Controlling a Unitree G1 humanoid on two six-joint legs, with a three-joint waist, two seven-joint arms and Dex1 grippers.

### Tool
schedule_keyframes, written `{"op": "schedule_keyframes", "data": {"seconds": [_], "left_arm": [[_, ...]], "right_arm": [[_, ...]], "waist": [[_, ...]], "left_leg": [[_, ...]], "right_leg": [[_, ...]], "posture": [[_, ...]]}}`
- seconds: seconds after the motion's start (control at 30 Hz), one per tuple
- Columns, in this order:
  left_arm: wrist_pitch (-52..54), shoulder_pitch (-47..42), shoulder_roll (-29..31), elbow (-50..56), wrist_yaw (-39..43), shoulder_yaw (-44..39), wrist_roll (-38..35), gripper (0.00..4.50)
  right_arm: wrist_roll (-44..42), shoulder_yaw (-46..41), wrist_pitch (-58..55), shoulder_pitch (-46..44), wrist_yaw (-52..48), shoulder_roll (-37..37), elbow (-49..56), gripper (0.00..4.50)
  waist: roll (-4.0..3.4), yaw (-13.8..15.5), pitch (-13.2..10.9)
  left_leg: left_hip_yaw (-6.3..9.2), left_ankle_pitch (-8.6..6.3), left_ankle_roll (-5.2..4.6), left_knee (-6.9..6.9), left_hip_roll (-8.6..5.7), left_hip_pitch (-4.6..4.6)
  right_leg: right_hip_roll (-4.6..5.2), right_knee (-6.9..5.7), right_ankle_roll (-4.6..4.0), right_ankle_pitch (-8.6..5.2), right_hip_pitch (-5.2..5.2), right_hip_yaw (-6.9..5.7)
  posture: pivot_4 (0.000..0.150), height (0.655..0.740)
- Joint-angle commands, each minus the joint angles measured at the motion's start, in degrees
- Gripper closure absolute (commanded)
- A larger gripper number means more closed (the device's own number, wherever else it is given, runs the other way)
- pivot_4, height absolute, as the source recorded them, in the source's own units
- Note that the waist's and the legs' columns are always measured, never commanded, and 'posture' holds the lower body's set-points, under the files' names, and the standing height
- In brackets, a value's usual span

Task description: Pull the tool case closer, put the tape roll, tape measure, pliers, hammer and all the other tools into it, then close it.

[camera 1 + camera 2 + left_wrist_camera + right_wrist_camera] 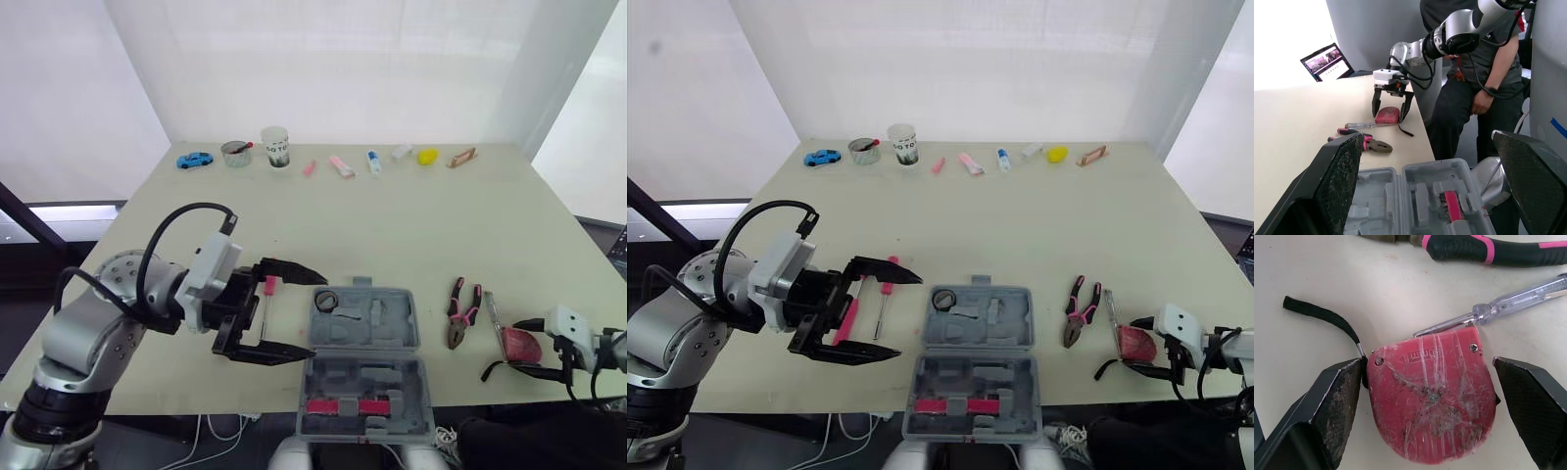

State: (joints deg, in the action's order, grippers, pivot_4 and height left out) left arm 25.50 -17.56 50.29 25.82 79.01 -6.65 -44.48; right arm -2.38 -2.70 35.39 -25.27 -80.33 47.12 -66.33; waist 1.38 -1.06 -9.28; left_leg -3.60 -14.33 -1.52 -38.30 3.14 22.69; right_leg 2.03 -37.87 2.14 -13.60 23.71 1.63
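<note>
My right claw (1426, 363), spread wide, straddles the scuffed red tape measure (1432, 401) at the desk (392, 225) edge. Next, I judge: close, lift, carry it into the open grey plastic tool case (364, 367).

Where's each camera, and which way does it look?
Eye views: head, looking down over the table; left gripper and right gripper show.
Left wrist view: left arm, facing across the tool case to the right gripper; left fingers show.
Right wrist view: right arm, looking down at the tape measure between right fingers.
Both wrist views share pliers.
</note>
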Motion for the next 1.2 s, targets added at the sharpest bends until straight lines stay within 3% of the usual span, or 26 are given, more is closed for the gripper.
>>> {"op": "schedule_keyframes", "data": {"seconds": [0.03, 0.37, 0.53, 0.83, 1.0, 1.2], "left_arm": [[-0.54, -0.73, 0.15, 0.50, -0.07, -0.87, -0.78, 0.00], [-0.42, -0.76, 0.32, 0.55, 0.01, -1.09, -1.02, 0.00], [-0.56, -0.98, 0.15, 0.42, 0.02, -0.88, -0.88, 0.00], [-0.86, -0.66, -0.03, 0.10, 0.08, -0.97, -0.68, 0.00], [-1.07, -0.29, -0.03, -0.28, 0.12, -1.27, -0.57, 0.00], [-1.05, 0.21, -0.58, -1.30, -0.81, -1.96, -0.77, 0.00]], "right_arm": [[0.70, 0.29, 1.56, -0.73, -0.93, 1.65, -0.57, 0.07], [2.17, 0.82, 3.00, -1.79, 0.43, 2.12, -2.54, 0.07], [1.68, 0.61, 2.85, -2.12, -0.10, 1.58, -2.16, 1.53], [1.29, -0.16, 1.93, -2.99, 0.82, 4.21, 0.15, 1.53], [1.49, 1.22, -3.20, -4.35, -0.52, 6.65, 7.52, 1.53], [-3.97, 1.11, -20.88, -4.51, -3.12, 6.61, 28.89, 1.53]], "waist": [[0.00, 0.01, 0.00], [0.00, 0.00, 0.00], [0.00, 0.00, 0.00], [-0.02, 0.00, -0.01], [-0.12, -0.19, -0.08], [-0.21, -0.14, -0.13]], "left_leg": [[0.00, 0.00, 0.00, 0.00, 0.00, 0.00], [0.00, 0.00, 0.00, 0.00, 0.00, 0.00], [0.00, 0.00, 0.00, -0.01, 0.00, -0.01], [0.00, 0.00, 0.00, -0.01, 0.00, -0.01], [-0.03, 0.00, 0.00, -0.01, 0.00, -0.04], [-0.01, 0.00, 0.00, 0.00, 0.02, -0.03]], "right_leg": [[0.00, 0.00, 0.00, 0.00, 0.00, 0.00], [0.00, 0.00, 0.00, 0.00, -0.01, 0.00], [0.00, 0.00, 0.00, 0.00, -0.02, 0.00], [0.00, 0.00, 0.00, 0.00, -0.02, 0.00], [0.00, -0.01, 0.00, 0.00, -0.01, 0.05], [-0.03, -0.05, 0.04, 0.02, 0.00, 0.04]], "posture": [[0.150, 0.7400], [0.150, 0.7400], [0.150, 0.7400], [0.150, 0.7400], [0.150, 0.7400], [0.150, 0.7400]]}}
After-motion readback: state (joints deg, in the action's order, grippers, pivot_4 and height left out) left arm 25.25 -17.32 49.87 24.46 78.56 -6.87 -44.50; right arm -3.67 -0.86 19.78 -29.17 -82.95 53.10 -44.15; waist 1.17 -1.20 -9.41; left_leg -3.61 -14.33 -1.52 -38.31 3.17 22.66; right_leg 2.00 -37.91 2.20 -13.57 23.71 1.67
